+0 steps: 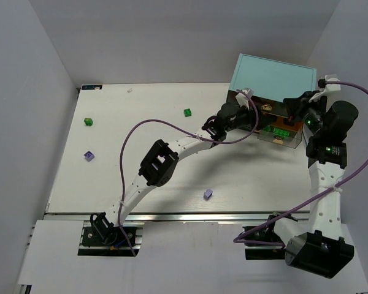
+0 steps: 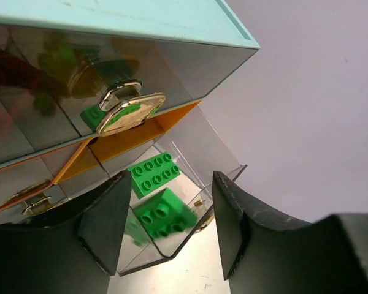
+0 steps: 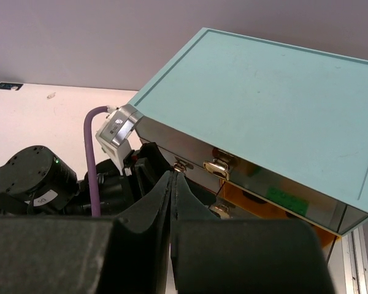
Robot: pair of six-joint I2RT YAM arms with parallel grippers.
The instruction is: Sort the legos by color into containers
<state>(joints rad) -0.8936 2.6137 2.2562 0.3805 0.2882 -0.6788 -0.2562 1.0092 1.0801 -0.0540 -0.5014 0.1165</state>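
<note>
Closed drawers (image 2: pixel 43 122) are reflecting glare, contents hard to read; the cabinet (image 1: pixel 273 73) front is sitting half-covered from above. Left gripper (image 2: pixel 172 226) is hanging fingers apart, empty, framing the pulled-out drawer (image 2: pixel 199 153) holding 2 green bricks (image 2: pixel 152 174). Right gripper (image 3: pixel 172 184) is sitting pinched closed, empty, beside a handle (image 3: pixel 183 165). Loose on the table (image 1: pixel 245 177): 2 green ones (image 1: pixel 187 112), 2 lavender bricks (image 1: pixel 208 193).

Bright, even, diffuse overhead light; faint soft shadows on white counter (image 1: pixel 141 110); mirror-like reflections on drawer fronts (image 2: pixel 30 116); wrist-view foreground dark, blurred.
</note>
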